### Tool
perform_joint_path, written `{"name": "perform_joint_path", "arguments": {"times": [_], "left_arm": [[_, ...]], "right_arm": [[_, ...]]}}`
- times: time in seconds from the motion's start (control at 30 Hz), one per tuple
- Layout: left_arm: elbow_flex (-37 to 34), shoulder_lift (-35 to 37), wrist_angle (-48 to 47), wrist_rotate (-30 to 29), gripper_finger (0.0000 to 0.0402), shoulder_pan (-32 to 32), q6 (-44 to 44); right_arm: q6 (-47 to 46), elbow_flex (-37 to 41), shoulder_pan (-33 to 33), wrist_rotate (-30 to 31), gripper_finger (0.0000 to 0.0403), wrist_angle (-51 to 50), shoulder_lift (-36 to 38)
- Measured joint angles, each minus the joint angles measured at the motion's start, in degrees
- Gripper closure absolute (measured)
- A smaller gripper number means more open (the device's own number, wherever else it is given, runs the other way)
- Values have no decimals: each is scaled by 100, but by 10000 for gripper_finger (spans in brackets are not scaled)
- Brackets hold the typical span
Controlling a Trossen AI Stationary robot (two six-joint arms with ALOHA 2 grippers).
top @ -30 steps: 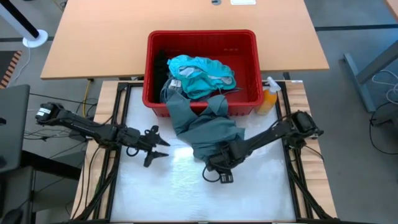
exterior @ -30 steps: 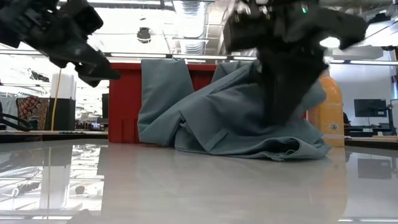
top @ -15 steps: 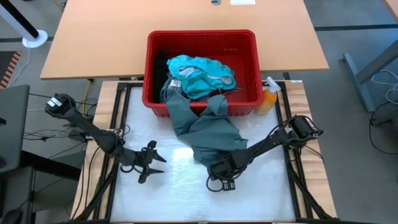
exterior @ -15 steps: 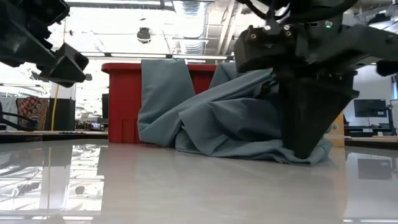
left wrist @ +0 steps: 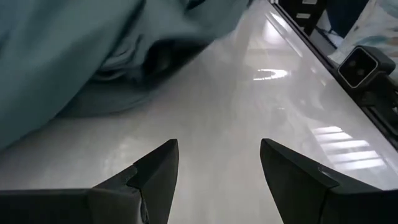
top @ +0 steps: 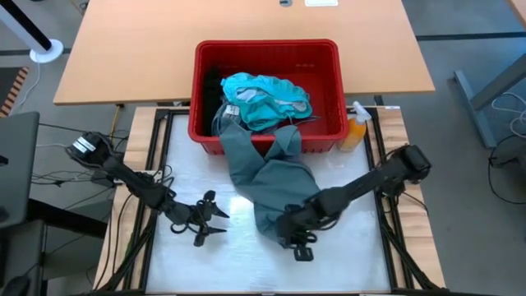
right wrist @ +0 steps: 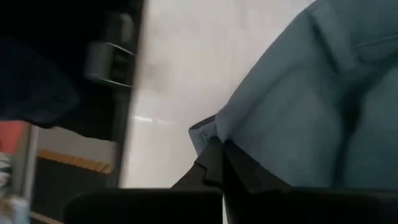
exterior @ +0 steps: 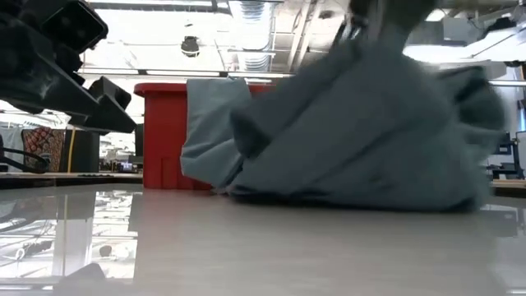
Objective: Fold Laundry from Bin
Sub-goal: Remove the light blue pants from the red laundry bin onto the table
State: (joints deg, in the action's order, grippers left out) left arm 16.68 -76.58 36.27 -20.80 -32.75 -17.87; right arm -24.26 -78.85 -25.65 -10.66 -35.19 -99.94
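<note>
On the glossy white surface (top: 345,255), lower centre, the right end effector (top: 285,237) pinched the grey-green soft garment's (top: 275,177) hem; the left end effector (top: 215,222) gaped empty.

Both arms are dark, near-black, built of slim jointed links. The left arm (top: 123,177) carries a small white label on its joint housing at about 10 o'clock of the table, with thin black cables looping beside it. Its fingers (left wrist: 155,168) are matte black, wedge-shaped and taper to blunt points. The right arm (top: 370,181) ends in a bulky rounded joint at about 3 o'clock.
</note>
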Motion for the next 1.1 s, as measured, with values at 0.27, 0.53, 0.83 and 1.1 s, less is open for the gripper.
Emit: {"name": "perform_joint_path", "arguments": {"times": [0.27, 0.53, 0.83, 1.1], "left_arm": [[221, -474, 545, 6, 184, 97, 92], [1632, -1888, 789, 286, 184, 135, 1607], [3203, -2928, 179, -1114, 184, 345, 3118], [3544, -2941, 175, -1619, 184, 496, 4127]], "right_arm": [[-572, -55, -1063, 1188, 389, 52, 1297], [-631, -59, -2613, 3568, 389, 176, 1970], [-1696, -57, -3624, 4635, 389, 120, 1515], [-1929, -55, -3818, 4831, 388, 98, 1321]]}}
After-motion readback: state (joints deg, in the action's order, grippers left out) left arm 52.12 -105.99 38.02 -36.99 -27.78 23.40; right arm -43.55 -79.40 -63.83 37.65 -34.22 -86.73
